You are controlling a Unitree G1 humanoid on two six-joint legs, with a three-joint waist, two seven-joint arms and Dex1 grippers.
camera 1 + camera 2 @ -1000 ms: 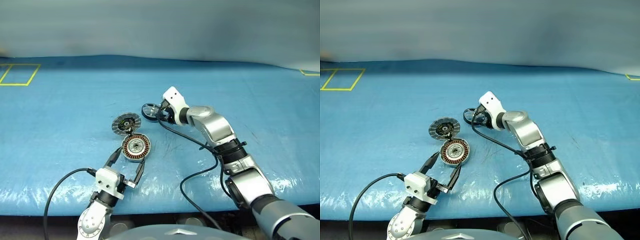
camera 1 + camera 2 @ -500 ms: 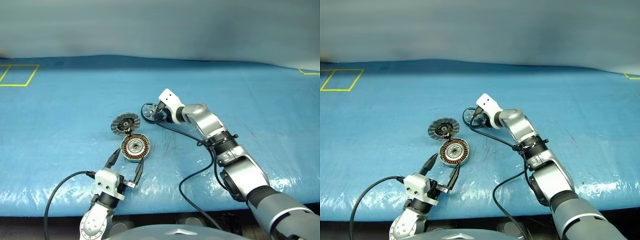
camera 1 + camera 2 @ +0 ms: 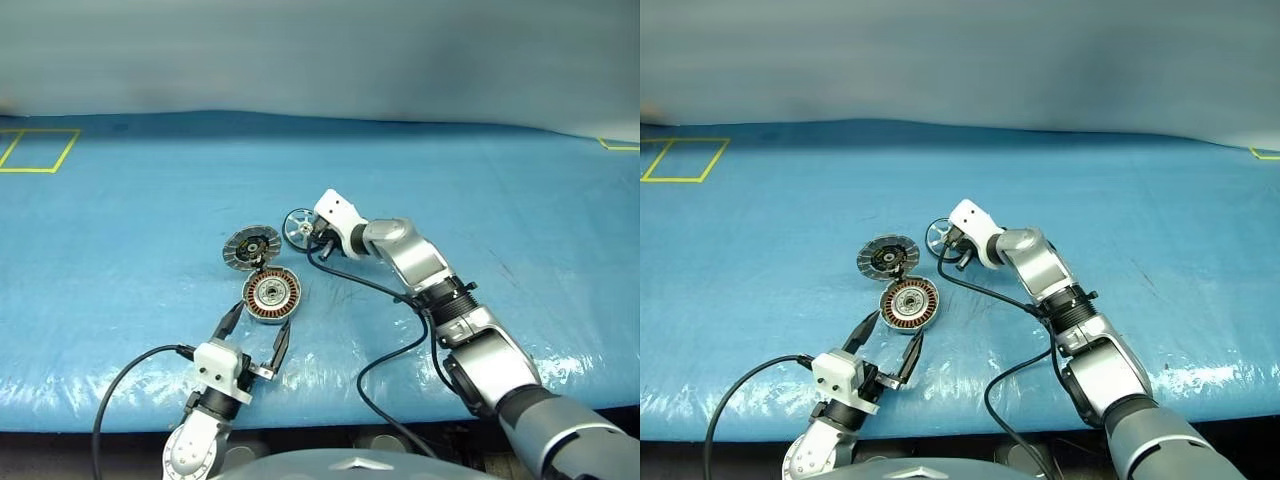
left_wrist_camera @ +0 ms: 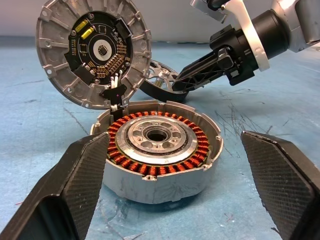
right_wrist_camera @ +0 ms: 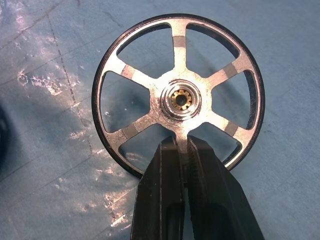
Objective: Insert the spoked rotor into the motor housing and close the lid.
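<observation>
On a blue mat, the right gripper (image 5: 183,150) had its two black fingers pinched together on one spoke of the spoked rotor (image 5: 179,96), gripping it between the hub and the black rim. The rotor stood tilted up on edge just ahead of the fingertips, its silver spoked face turned toward that wrist.

The motor housing (image 4: 159,150) sat flat on the mat between the spread fingers of the left gripper (image 3: 252,335), which stood wide open and touched nothing. Copper windings ringed the housing's silver hub. The lid (image 4: 93,53) stood hinged open at the housing's far edge from the left hand, its inner face toward it. The rotor was near the housing, beyond the lid's side, not yet over it.

Judging from this, the step in hand was lifting the rotor and carrying it to the housing. To do it well, the narrow pinch on a single spoke would need to stay firm, since the wheel could swing about that spoke. The rotor should be turned level, centred on the hub, and lowered clear of the raised lid. The left gripper could close on the housing wall to steady it.
</observation>
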